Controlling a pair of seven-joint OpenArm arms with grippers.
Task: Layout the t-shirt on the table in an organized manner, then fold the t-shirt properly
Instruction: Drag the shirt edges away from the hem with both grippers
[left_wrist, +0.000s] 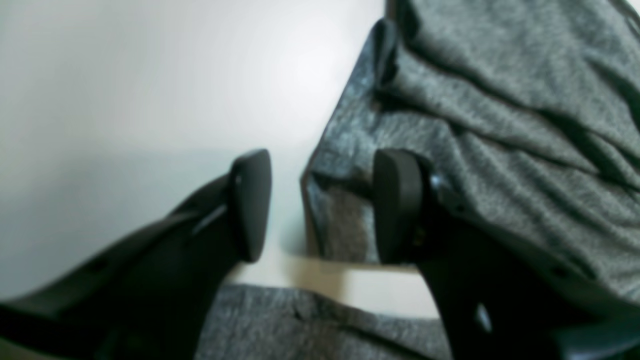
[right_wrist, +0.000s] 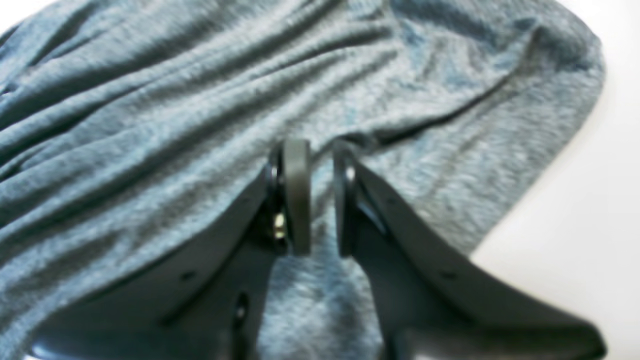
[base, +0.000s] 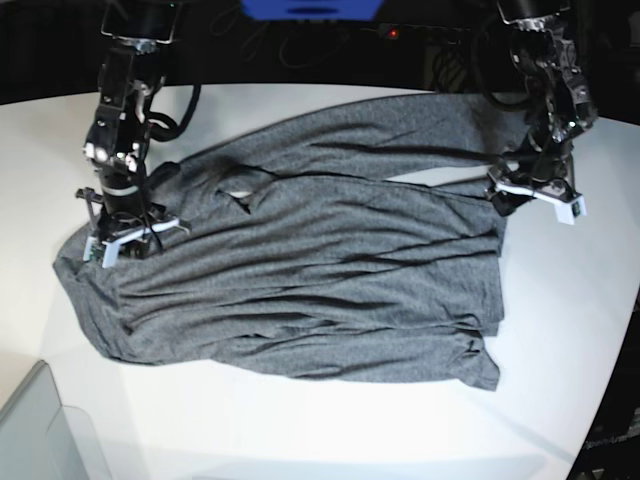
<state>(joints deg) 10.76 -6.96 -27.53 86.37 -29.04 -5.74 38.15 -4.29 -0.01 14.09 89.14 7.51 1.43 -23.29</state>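
The dark grey t-shirt (base: 320, 280) lies spread across the white table (base: 300, 430), wrinkled, with one sleeve stretched along the far side. My left gripper (left_wrist: 324, 205) stands open at the shirt's right edge (left_wrist: 500, 125). One finger (left_wrist: 397, 205) is over the fabric and the other (left_wrist: 250, 205) is over bare table (left_wrist: 150, 75); nothing is held. In the base view this gripper (base: 535, 195) is at the right. My right gripper (right_wrist: 322, 200) is over the shirt's left end (right_wrist: 200, 100), jaws nearly together with nothing between them; in the base view it (base: 125, 238) sits at the left.
A translucent grey bin corner (base: 40, 430) stands at the near left. The table's curved edge (base: 600, 400) runs down the right side. Dark cables and the arm bases fill the back.
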